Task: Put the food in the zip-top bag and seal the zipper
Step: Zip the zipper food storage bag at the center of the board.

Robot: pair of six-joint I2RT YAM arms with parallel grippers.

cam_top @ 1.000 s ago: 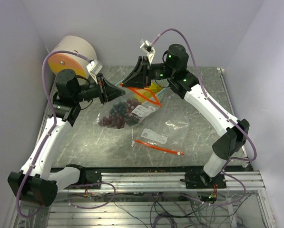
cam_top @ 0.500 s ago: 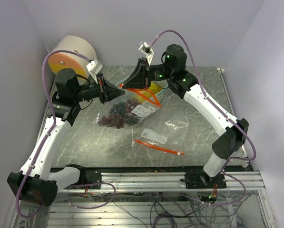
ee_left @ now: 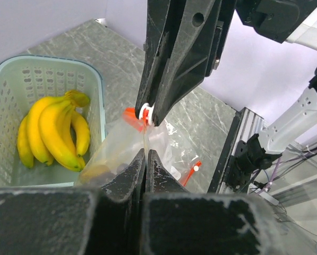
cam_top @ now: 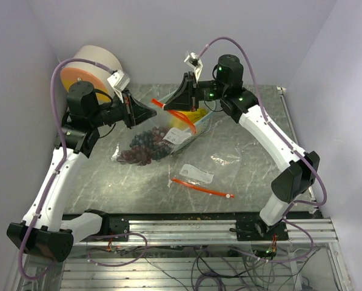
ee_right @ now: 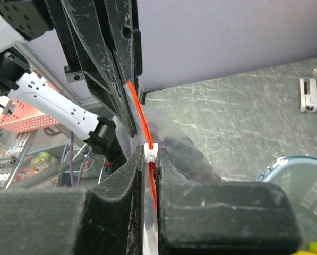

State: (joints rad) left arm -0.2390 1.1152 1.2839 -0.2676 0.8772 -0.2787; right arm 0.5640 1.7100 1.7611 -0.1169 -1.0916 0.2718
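A clear zip-top bag (cam_top: 159,136) with an orange zipper (cam_top: 179,116) hangs between my two grippers, its bottom clear of the table. Dark red-purple and blue-black grapes (cam_top: 143,145) lie inside it. My left gripper (cam_top: 151,111) is shut on the bag's top edge (ee_left: 146,139). My right gripper (cam_top: 173,108) is shut on the white zipper slider (ee_right: 152,152), close to the left fingers. The yellow bananas (ee_left: 52,133) lie in the pale teal basket (ee_left: 20,69), outside the bag; in the top view only a bit of yellow (cam_top: 196,114) shows behind the right gripper.
A second zip-top bag (cam_top: 199,176) with an orange zipper (cam_top: 205,189) lies flat on the table nearer the front. A large tan and orange cylinder (cam_top: 90,63) stands at the back left. A metal rail (cam_top: 290,121) runs along the table's right edge.
The left gripper has risen a little with the bag's top edge, and the right one has sunk a little. The right gripper has moved to the right, away from the left one, and the bag now hangs more stretched.
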